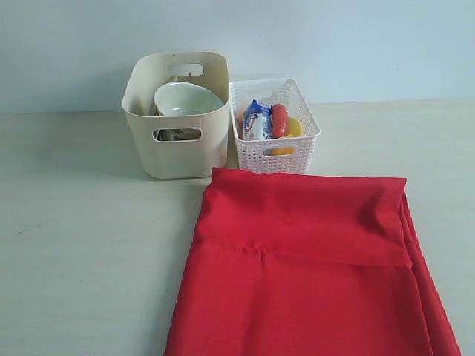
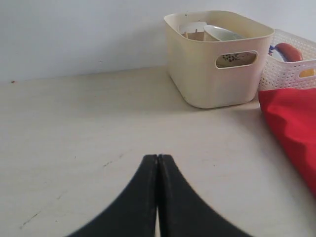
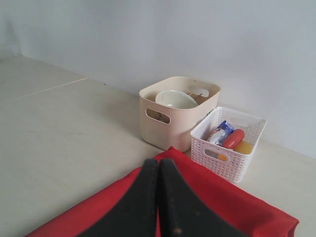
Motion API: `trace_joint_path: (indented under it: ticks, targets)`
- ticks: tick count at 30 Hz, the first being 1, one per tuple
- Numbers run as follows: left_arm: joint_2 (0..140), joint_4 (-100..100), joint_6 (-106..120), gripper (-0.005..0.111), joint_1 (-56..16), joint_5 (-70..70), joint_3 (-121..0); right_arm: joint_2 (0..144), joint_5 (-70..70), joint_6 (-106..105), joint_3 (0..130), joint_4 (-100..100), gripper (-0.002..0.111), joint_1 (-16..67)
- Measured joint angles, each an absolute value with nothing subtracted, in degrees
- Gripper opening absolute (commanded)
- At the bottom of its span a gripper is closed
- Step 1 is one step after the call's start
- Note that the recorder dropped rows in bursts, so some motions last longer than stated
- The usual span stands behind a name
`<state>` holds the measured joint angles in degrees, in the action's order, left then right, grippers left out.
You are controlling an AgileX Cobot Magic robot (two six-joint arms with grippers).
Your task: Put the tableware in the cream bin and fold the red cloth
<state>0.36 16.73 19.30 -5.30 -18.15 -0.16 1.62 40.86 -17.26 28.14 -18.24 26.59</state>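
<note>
The cream bin stands at the back of the table with the white bowl tilted inside it; wooden utensils show beside the bowl, and other tableware shows dimly through its handle hole. The bin and bowl appear in the left wrist view, and the bin with the bowl in the right wrist view. The red cloth lies folded over in front, its far edge doubled back. My left gripper is shut and empty above bare table. My right gripper is shut and empty above the cloth. Neither arm shows in the exterior view.
A white lattice basket with a sausage, a milk carton and yellow food stands right of the bin, touching the cloth's far edge. Bare tabletop lies left of the cloth. A pale wall rises behind.
</note>
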Motion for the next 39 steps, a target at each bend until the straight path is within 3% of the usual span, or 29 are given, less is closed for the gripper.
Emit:
trace_joint_path:
  ticks: [12,30,39]
  targets:
    - [0.4,16.8,19.3,0.000,-1.4,-20.4,-0.2,1.6,41.1,-17.2,28.1,-18.2,0.000,26.6]
    - [0.4,16.9,19.3,0.000,-1.2,-21.0,-0.2,2.4,44.0,-12.0,28.0,-17.8,0.000,26.6]
    - [0.4,16.9,19.3,0.000,-1.2,-21.0,-0.2,23.4,41.0,-6.1,28.0,-14.4,0.001,26.6]
